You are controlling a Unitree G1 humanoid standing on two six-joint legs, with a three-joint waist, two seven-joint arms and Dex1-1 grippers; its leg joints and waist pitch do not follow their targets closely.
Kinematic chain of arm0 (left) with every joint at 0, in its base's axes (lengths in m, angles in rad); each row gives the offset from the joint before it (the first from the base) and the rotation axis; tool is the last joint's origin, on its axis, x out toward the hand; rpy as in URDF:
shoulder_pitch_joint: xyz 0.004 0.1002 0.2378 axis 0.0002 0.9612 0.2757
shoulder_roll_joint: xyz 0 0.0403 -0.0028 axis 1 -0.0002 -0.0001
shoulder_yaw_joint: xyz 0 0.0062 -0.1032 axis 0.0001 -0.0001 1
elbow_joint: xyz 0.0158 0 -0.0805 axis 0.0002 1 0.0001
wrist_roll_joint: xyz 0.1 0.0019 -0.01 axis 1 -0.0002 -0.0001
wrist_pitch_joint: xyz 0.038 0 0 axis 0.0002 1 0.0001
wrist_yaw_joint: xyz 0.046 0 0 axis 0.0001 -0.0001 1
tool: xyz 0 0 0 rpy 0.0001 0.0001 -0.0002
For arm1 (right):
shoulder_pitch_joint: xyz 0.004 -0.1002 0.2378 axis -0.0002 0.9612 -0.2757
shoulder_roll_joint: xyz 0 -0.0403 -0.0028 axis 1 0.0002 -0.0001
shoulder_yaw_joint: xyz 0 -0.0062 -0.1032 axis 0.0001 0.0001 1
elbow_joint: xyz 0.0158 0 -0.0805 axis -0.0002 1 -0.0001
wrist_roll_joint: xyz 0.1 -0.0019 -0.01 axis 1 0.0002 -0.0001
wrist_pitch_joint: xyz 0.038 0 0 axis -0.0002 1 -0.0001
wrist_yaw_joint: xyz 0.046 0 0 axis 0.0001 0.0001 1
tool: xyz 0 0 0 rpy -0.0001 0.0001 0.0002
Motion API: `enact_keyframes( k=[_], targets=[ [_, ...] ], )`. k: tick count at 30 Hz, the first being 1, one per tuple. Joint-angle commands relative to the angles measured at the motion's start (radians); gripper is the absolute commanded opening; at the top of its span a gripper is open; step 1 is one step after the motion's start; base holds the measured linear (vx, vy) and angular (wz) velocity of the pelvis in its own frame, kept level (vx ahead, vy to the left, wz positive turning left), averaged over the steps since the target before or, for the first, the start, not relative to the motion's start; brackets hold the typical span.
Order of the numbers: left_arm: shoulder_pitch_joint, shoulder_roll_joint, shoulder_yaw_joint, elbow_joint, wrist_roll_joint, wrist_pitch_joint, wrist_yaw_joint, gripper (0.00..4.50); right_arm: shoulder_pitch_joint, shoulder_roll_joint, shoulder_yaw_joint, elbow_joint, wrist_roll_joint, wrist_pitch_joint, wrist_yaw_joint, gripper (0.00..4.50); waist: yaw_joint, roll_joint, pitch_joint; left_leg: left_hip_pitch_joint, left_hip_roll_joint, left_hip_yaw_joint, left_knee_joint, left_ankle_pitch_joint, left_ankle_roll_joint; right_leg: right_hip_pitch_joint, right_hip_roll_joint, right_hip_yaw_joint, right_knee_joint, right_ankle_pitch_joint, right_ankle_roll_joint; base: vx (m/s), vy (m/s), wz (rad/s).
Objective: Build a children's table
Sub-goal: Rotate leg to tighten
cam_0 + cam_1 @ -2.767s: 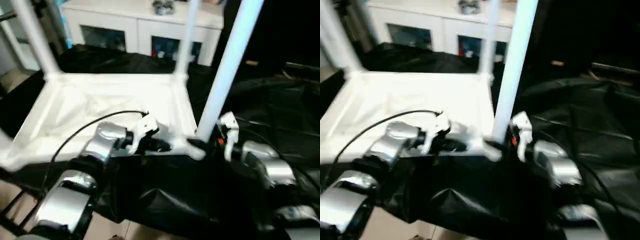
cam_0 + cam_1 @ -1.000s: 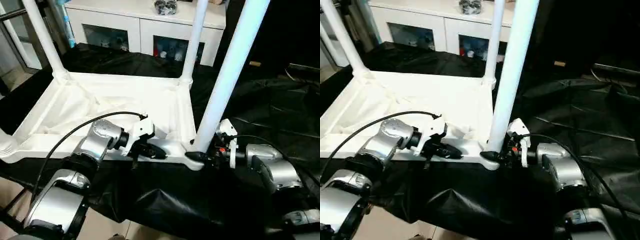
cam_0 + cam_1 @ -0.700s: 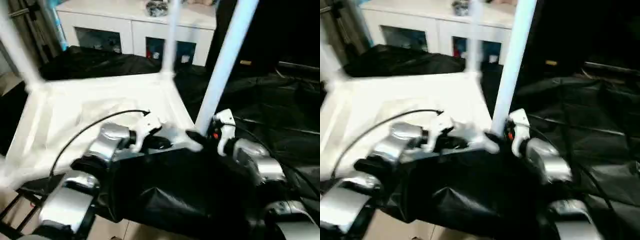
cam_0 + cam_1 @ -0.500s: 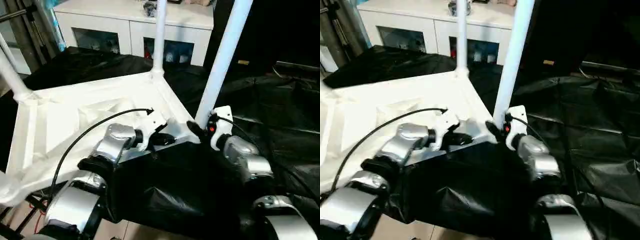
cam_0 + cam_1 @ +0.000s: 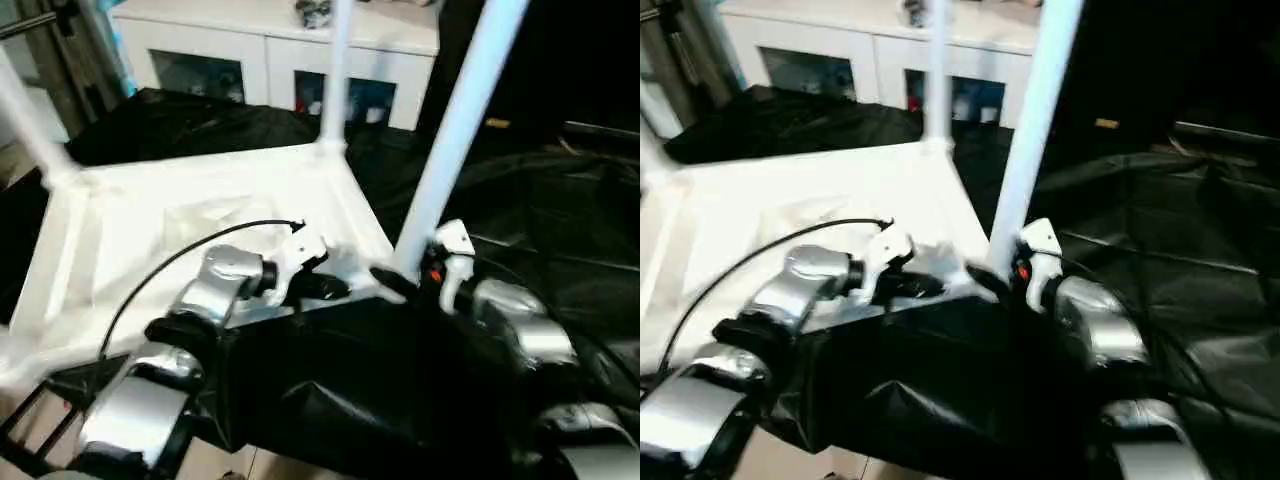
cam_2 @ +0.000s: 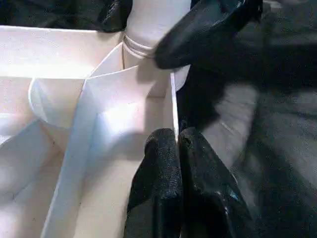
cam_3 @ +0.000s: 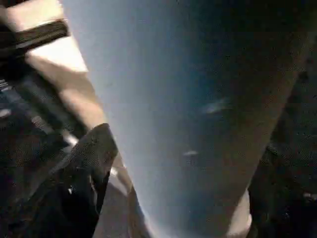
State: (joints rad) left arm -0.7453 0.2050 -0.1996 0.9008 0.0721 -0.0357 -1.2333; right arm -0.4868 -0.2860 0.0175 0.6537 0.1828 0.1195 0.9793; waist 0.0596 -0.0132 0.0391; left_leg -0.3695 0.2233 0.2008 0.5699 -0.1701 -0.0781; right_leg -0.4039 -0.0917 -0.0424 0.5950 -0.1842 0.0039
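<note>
The children's table (image 5: pixel 150 215) lies upside down on black cloth, white and ribbed, with its legs pointing up. My left gripper (image 5: pixel 325 287) is shut on the thin raised rim (image 6: pixel 174 94) close to the near right corner socket. At that socket the nearest leg (image 5: pixel 450 140) stands upright. My right gripper (image 5: pixel 395 280) is open, with the leg's base (image 7: pixel 198 124) between its fingers; one finger (image 7: pixel 91 168) stands slightly off the tube. Two more legs (image 5: pixel 335 70) (image 5: pixel 25 115) rise at the far corners.
A white cabinet (image 5: pixel 270 50) with glass doors stands behind the table. Crumpled black cloth (image 5: pixel 540 220) covers the surface to the right and hangs over the near edge (image 5: pixel 330 400). Bare floor (image 5: pixel 20 420) shows at the lower left.
The table's far end has swung to the left, while the head camera also shifted. My right gripper's fingers have widened around the leg's base. The left gripper keeps its hold on the rim.
</note>
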Motion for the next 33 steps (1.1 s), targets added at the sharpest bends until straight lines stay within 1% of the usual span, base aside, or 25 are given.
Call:
enact_keyframes(
  k=[1,3,6,7,8,9,11,12,15,16,20,21,24,25,26,27,28,29,30,31,32,33],
  targets=[
    [0.003,-0.016,-0.037,-0.046,-0.029,-0.039,-0.079,0.0,0.024,0.006,0.089,-0.05,0.023,0.044,0.139,3.77,0.006,-0.002,-0.06,0.013,0.011,0.002,-0.052,-0.177,0.1,0.052,-0.034,0.022,-0.05,-0.006,-0.289,0.0,0.0,0.0],
    [0.006,0.005,-0.038,-0.049,-0.035,-0.046,-0.119,0.0,0.037,-0.021,0.098,-0.082,0.037,0.067,0.196,3.77,0.009,-0.002,-0.059,0.015,0.011,0.002,-0.054,-0.195,0.095,0.05,-0.034,0.022,-0.053,-0.038,-0.287,0.0,0.0,0.0],
    [0.005,0.032,-0.035,-0.048,-0.042,-0.046,-0.169,0.0,0.049,-0.05,0.11,-0.115,0.051,0.108,0.256,3.77,0.013,-0.001,-0.056,0.017,0.013,0.001,-0.058,-0.221,0.075,0.048,-0.035,0.023,-0.057,-0.092,-0.275,0.0,0.0,0.0],
    [0.004,0.036,-0.033,-0.048,-0.043,-0.046,-0.177,0.0,0.05,-0.053,0.111,-0.119,0.053,0.115,0.265,3.62,0.016,-0.002,-0.056,0.018,0.013,0.001,-0.058,-0.229,0.067,0.047,-0.036,0.023,-0.059,-0.114,-0.269,0.0,0.0,0.0],
    [0.005,0.041,-0.034,-0.051,-0.046,-0.041,-0.19,0.0,0.052,-0.055,0.113,-0.123,0.054,0.122,0.271,3.62,0.018,-0.002,-0.056,0.018,0.013,0.001,-0.059,-0.232,0.059,0.046,-0.037,0.024,-0.059,-0.125,-0.266,0.0,0.0,0.0],
    [0.005,0.041,-0.034,-0.051,-0.046,-0.041,-0.19,0.0,0.052,-0.055,0.113,-0.123,0.054,0.122,0.271,3.62,0.018,-0.003,-0.056,0.018,0.013,0.001,-0.059,-0.231,0.056,0.046,-0.037,0.024,-0.059,-0.127,-0.265,0.0,0.0,0.0],
    [0.005,0.048,-0.034,-0.055,-0.05,-0.038,-0.206,0.0,0.057,-0.059,0.118,-0.133,0.057,0.138,0.286,3.35,0.022,-0.001,-0.057,0.018,0.013,0.001,-0.059,-0.223,0.049,0.046,-0.037,0.025,-0.057,-0.118,-0.264,0.0,0.0,0.0],
    [0.005,0.051,-0.035,-0.056,-0.053,-0.038,-0.215,0.0,0.062,-0.059,0.12,-0.144,0.06,0.15,0.29,3.35,0.024,-0.001,-0.057,0.019,0.013,0.001,-0.059,-0.218,0.048,0.046,-0.037,0.025,-0.056,-0.11,-0.265,0.0,0.0,0.0],
    [0.006,0.052,-0.035,-0.057,-0.056,-0.036,-0.22,0.0,0.067,-0.057,0.122,-0.154,0.064,0.164,0.293,3.05,0.028,-0.001,-0.06,0.018,0.012,0.001,-0.056,-0.187,0.055,0.047,-0.036,0.024,-0.049,-0.051,-0.273,0.0,0.0,0.0],
    [0.007,0.051,-0.035,-0.058,-0.056,-0.035,-0.222,0.0,0.069,-0.056,0.123,-0.158,0.066,0.169,0.293,2.96,0.029,0.001,-0.06,0.018,0.011,0.001,-0.055,-0.182,0.057,0.048,-0.036,0.023,-0.048,-0.039,-0.277,0.0,0.0,0.0],
    [0.009,0.047,-0.031,-0.058,-0.053,-0.036,-0.214,0.0,0.075,-0.053,0.121,-0.168,0.07,0.177,0.283,2.84,0.029,-0.001,-0.059,0.018,0.011,0.002,-0.056,-0.194,0.055,0.048,-0.037,0.023,-0.051,-0.059,-0.275,0.0,0.0,0.0],
    [0.006,0.042,-0.027,-0.053,-0.05,-0.035,-0.192,0.0,0.078,-0.046,0.112,-0.171,0.067,0.179,0.261,2.83,0.029,-0.001,-0.059,0.019,0.011,0.001,-0.057,-0.201,0.05,0.048,-0.038,0.024,-0.053,-0.079,-0.269,0.0,0.0,0.0],
    [-0.004,0.033,-0.022,-0.039,-0.044,-0.032,-0.144,0.0,0.078,-0.03,0.099,-0.162,0.055,0.166,0.213,2.8,0.028,-0.001,-0.058,0.018,0.011,0.001,-0.058,-0.207,0.043,0.047,-0.037,0.024,-0.053,-0.09,-0.263,0.0,0.0,0.0],
    [-0.017,0.017,-0.014,-0.02,-0.037,-0.03,-0.085,0.0,0.069,-0.006,0.086,-0.131,0.035,0.147,0.141,2.79,0.027,0.0,-0.057,0.019,0.012,0.002,-0.058,-0.216,0.033,0.043,-0.038,0.025,-0.055,-0.107,-0.259,0.0,0.0,0.0],
    [-0.028,0.002,-0.004,-0.004,-0.035,-0.029,-0.036,0.0,0.056,0.016,0.074,-0.096,0.015,0.13,0.069,2.76,0.025,-0.001,-0.056,0.02,0.01,-0.001,-0.06,-0.236,0.021,0.044,-0.04,0.024,-0.06,-0.15,-0.251,0.0,0.0,0.0],
    [-0.044,-0.024,0.007,0.017,-0.031,-0.027,0.03,0.0,0.028,0.049,0.049,-0.027,-0.01,0.124,-0.052,2.76,0.018,0.001,-0.054,0.022,0.008,-0.001,-0.061,-0.257,0.005,0.037,-0.04,0.026,-0.064,-0.194,-0.24,0.0,0.0,0.0],
    [-0.044,-0.024,0.007,0.017,-0.031,-0.027,0.03,0.0,0.028,0.049,0.049,-0.026,-0.01,0.124,-0.053,2.74,0.018,0.001,-0.054,0.022,0.008,-0.001,-0.061,-0.257,0.005,0.037,-0.04,0.026,-0.064,-0.194,-0.24,0.0,0.0,0.0],
    [-0.051,-0.039,0.008,0.027,-0.026,-0.029,0.065,0.0,0.012,0.072,0.032,0.015,-0.022,0.106,-0.133,2.72,0.014,-0.002,-0.053,0.021,0.006,-0.006,-0.065,-0.275,-0.012,0.041,-0.042,0.026,-0.071,-0.263,-0.213,0.0,0.0,0.0],
    [-0.056,-0.049,0.008,0.032,-0.022,-0.029,0.088,0.0,0.002,0.087,0.02,0.041,-0.026,0.097,-0.184,2.69,0.011,-0.004,-0.052,0.021,0.006,-0.005,-0.065,-0.277,-0.016,0.038,-0.042,0.027,-0.072,-0.269,-0.209,0.0,0.0,0.0],
    [-0.066,-0.074,0.01,0.043,-0.015,-0.025,0.139,0.0,-0.024,0.124,-0.014,0.104,-0.03,0.096,-0.319,2.66,0.004,0.0,-0.053,0.021,0.005,-0.007,-0.066,-0.284,-0.023,0.037,-0.042,0.027,-0.073,-0.281,-0.204,0.0,0.0,0.0],
    [-0.07,-0.091,0.01,0.046,-0.014,-0.022,0.16,0.0,-0.034,0.146,-0.028,0.133,-0.027,0.083,-0.373,2.66,-0.006,-0.002,-0.055,0.019,0.003,-0.008,-0.066,-0.281,-0.023,0.038,-0.039,0.027,-0.072,-0.267,-0.203,0.0,0.0,0.0],
    [-0.07,-0.091,0.01,0.046,-0.014,-0.022,0.16,0.0,-0.034,0.146,-0.028,0.133,-0.027,0.083,-0.373,2.66,-0.009,-0.002,-0.055,0.018,0.003,-0.008,-0.066,-0.276,-0.023,0.038,-0.039,0.027,-0.071,-0.259,-0.203,0.0,0.0,0.0]
  ],
)
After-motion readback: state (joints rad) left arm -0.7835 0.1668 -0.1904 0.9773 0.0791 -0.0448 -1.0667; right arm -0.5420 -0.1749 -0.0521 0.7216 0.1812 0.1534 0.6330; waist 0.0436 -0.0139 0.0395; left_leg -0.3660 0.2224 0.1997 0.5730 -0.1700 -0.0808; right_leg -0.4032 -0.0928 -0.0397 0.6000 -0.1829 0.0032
